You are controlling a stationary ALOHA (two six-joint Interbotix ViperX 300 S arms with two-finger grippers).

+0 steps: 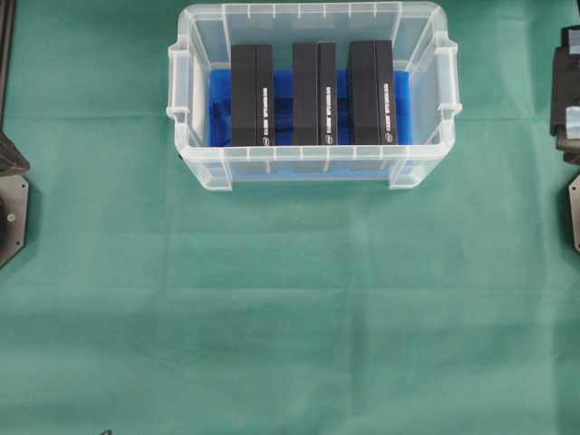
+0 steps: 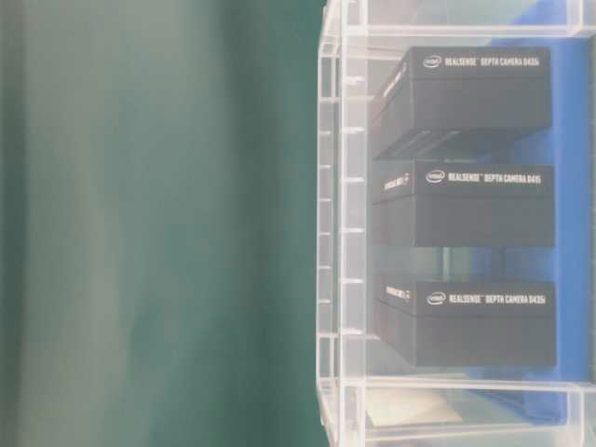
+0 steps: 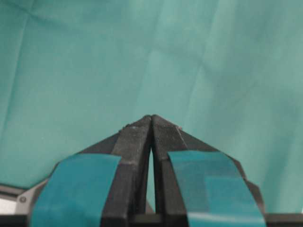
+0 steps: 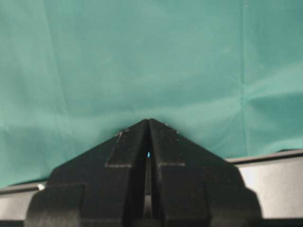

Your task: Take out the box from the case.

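3 boxes [image 1: 317, 92] in case [image 1: 192, 68]; left gripper [image 3: 151, 118], right gripper [image 4: 149, 122] closed, empty, well apart from it.

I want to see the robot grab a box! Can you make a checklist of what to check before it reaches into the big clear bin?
1. Three black rectangular cardboard boxes, left, middle, right, stand side by side in the large clear plastic case: ok.
2. Case top open, no lid: ok.
3. Gaps between boxes for fingers: ok, but narrow.
4. Left gripper open for grasping: not ok, jaws shut, holding nothing.
5. Right gripper open: not ok, shut, holding nothing.
6. Grippers above the case: not ok, both wrist views show only green cloth and a metal table edge.
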